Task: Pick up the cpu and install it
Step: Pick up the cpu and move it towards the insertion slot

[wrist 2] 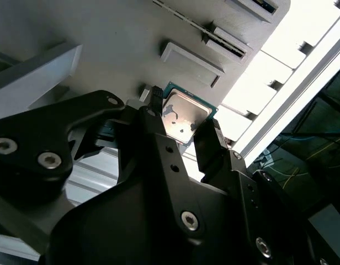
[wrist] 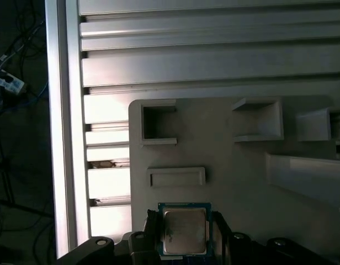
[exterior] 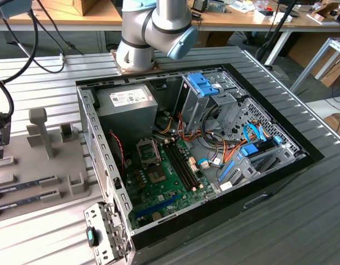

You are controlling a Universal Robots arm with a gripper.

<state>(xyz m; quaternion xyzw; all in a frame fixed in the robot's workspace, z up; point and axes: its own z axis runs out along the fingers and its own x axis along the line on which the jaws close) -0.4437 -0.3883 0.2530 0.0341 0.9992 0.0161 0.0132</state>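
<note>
Notably little print to go on: a white label [exterior: 131, 99] with dark lettering sits on the grey power-supply box [exterior: 123, 118], too small to make out.

Cpu [wrist 2: 184, 118] [wrist: 184, 232] in both wrist views: small flat square, dull silvery metal lid with smudged reflections, thin green board edge round it. It lies between the two black fingers [wrist 2: 208, 146] of the hand [wrist 2: 181, 120]. Fingers are matte and blocky, and they press against two opposite edges of the chip, so the hand is closed on the cpu. The chip is clear of the surface under it.

Under and beyond the cpu: pale grey matte holder plate [wrist: 236, 171] with raised rectangular pockets and low ribs. It sits on the desk [wrist: 214, 61], bright ribbed aluminium with long grooves.

Exterior view: the holder plate [exterior: 43, 160] is at the exterior view's left, with upright posts and two long narrow memory sticks [exterior: 26, 185] lying in slots. Open computer case [exterior: 95, 132] at centre, black shell, perforated bare-steel walls. Inside are a green motherboard [exterior: 159, 190], a square metal-framed socket [exterior: 148, 150] towards its far end, blue plastic drive latches [exterior: 206, 84], and orange and blue cables [exterior: 236, 152]. Cpu is at the holder plate, outside the case. Arm [exterior: 159, 25], silver with pale blue caps, stands at the far side of the case
</note>
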